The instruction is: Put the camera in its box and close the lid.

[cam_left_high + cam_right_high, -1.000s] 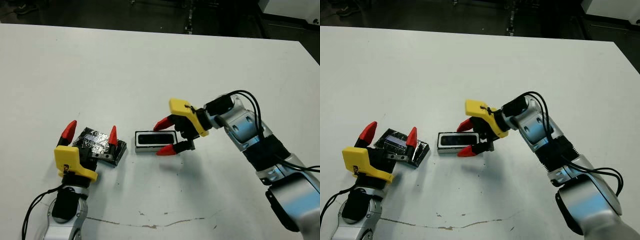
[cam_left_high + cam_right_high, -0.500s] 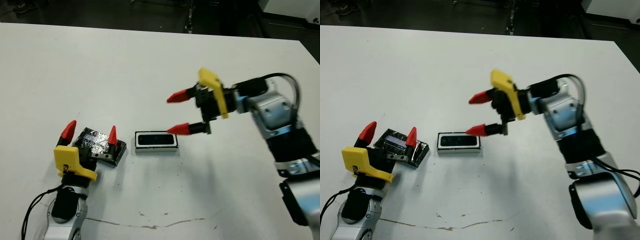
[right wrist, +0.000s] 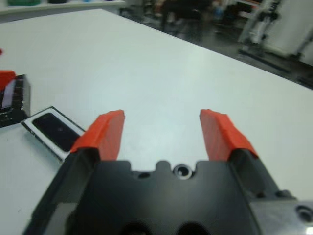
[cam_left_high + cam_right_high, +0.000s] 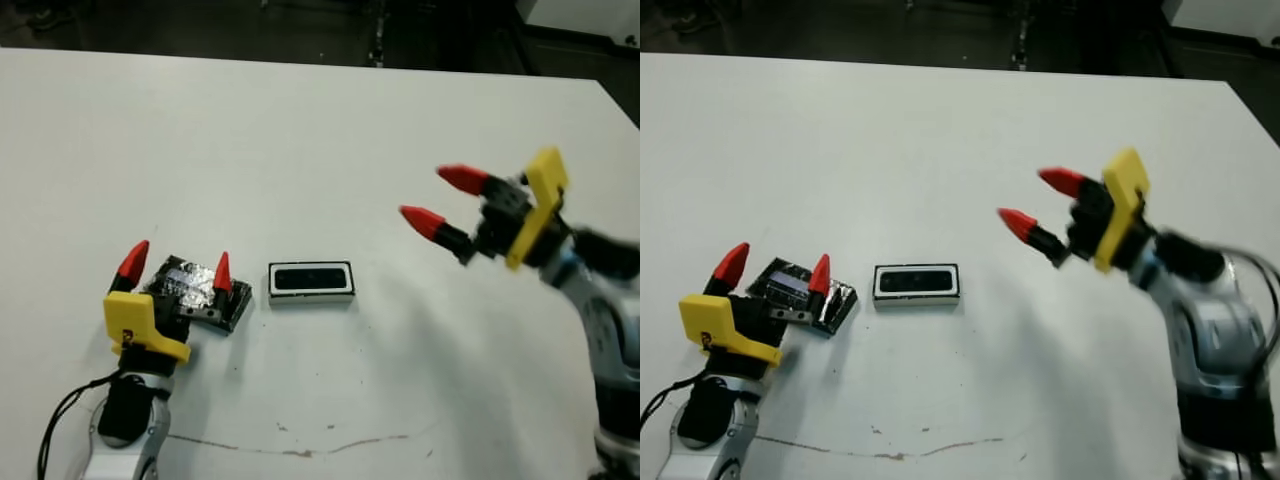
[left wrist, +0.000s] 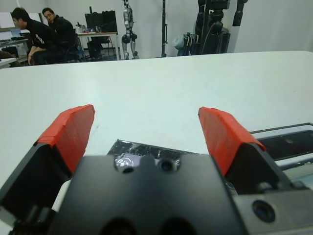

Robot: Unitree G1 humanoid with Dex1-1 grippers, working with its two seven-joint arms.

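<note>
The camera [image 4: 310, 279], a slim black bar, lies flat inside the box [image 4: 312, 298], a shallow tray with a pale rim in the middle of the table. To its left lies the lid [image 4: 190, 282], a black slab with a silvery speckled top, separate from the box. My left gripper [image 4: 178, 268] is open, with one red fingertip on each side of the lid. My right gripper [image 4: 441, 200] hangs open and empty in the air, well to the right of the box. The right wrist view shows the box [image 3: 33, 125] with the camera [image 3: 55, 131] off to the left of its fingers.
The white table [image 4: 300, 130] stretches wide behind and to the right of the box. A thin dark scuff line [image 4: 300, 450] runs near the front edge. Beyond the table, two people [image 5: 34, 34] sit at a desk, with equipment stands [image 5: 210, 24] behind.
My right gripper has lifted away from the box and swung to the right, staying open. The camera stays in the box. The left gripper and the lid have not moved.
</note>
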